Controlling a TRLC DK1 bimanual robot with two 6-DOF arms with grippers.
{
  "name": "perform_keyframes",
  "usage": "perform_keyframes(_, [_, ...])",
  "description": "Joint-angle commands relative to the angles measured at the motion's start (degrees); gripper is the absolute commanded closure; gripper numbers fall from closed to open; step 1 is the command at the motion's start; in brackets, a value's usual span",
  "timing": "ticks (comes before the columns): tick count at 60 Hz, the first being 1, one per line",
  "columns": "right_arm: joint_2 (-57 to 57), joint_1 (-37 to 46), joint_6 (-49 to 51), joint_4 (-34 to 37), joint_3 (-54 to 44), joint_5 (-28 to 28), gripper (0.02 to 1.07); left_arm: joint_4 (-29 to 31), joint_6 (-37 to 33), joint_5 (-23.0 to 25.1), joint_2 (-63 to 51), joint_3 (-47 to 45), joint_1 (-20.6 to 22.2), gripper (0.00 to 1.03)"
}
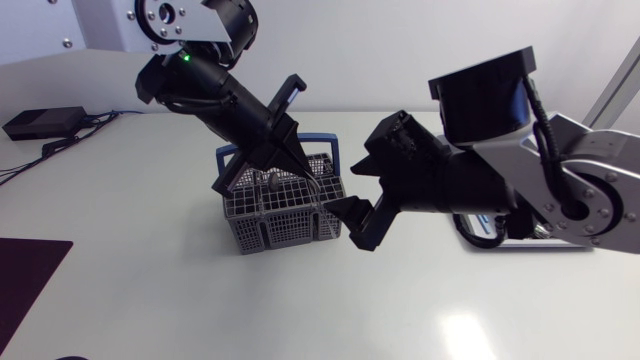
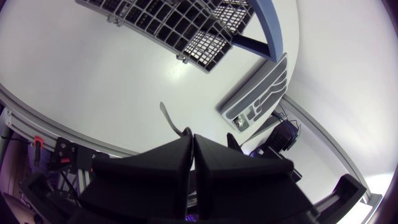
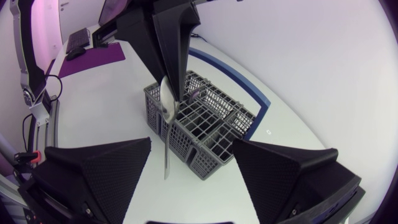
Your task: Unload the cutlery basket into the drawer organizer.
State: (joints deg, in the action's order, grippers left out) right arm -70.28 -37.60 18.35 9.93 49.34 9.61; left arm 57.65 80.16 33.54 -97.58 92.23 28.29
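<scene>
- A dark mat (image 1: 28, 272) lies at the far left edge of the white surface (image 1: 150, 230).
- The left arm (image 1: 215, 95) comes in from the upper left and slants down over the cutlery basket.
- The left claw (image 2: 193, 139) is clenched on a spoon (image 3: 166, 104). Its two fingers are pressed almost together at the bowl end, and the spoon hangs handle-down over the basket.
- The grey mesh cutlery basket (image 1: 282, 218) stands upright on the surface near the middle, with its blue handle (image 1: 337, 152) raised behind it. One piece of cutlery still stands in its compartments, too small to name.
- The right claw (image 3: 193, 147) is released, with its wedge fingers spread wide. It hovers just beside the basket's right side and faces the hanging spoon.
- The right arm (image 1: 500, 185) comes in from the right edge.
- The grey drawer organizer (image 2: 259, 98) lies flat on the surface, apart from the basket on its right side. In the head view the right arm mostly hides it.
</scene>
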Motion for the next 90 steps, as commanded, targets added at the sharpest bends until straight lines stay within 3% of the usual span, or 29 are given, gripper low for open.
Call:
perform_keyframes(1, [-2.1, -0.7, -1.7, -1.9, -2.2, -0.4, 0.16, 0.9, 3.1, 1.4, -1.6, 2.2, -0.4, 0.99])
perform_keyframes(13, [-5.2, -0.7, -1.6, -4.2, -2.2, 0.1, 0.17, 0.7, 3.5, 2.8, -2.6, 3.7, -0.8, 0.99])
perform_keyframes(26, [-6.4, -0.1, -1.7, -5.6, -2.6, 0.8, 0.37, 0.5, 3.8, 3.3, -4.0, 4.2, -1.0, 0.99])
perform_keyframes(37, [-6.9, 0.1, -1.7, -6.2, -2.8, 1.2, 0.63, 0.5, 3.8, 3.5, -3.9, 4.3, -1.0, 0.99])
perform_keyframes(56, [-9.0, -0.4, -2.0, -6.1, -2.4, 1.9, 0.66, 0.5, 3.8, 3.7, -3.0, 3.8, -1.1, 0.99])
perform_keyframes(75, [-9.4, -0.6, -2.1, -6.2, -2.1, 2.1, 0.84, 0.4, 3.8, 4.2, -2.8, 3.5, -1.1, 0.99])
perform_keyframes(79, [-9.6, -0.6, -2.1, -6.2, -2.0, 2.5, 0.9, 0.5, 3.8, 4.3, -2.7, 3.4, -1.1, 0.99])
perform_keyframes(82, [-9.7, -0.6, -2.2, -6.2, -1.8, 2.7, 1.01, 0.5, 3.8, 4.4, -2.7, 3.3, -1.1, 0.99])
perform_keyframes(86, [-9.6, -0.6, -2.4, -6.0, -1.7, 2.9, 1.01, 0.5, 3.9, 4.6, -2.6, 3.3, -1.1, 0.98])
perform_keyframes(90, [-9.7, -0.6, -2.4, -5.6, -1.7, 2.9, 1.01, 0.4, 3.9, 6.5, -2.6, 3.3, -1.1, 0.9])
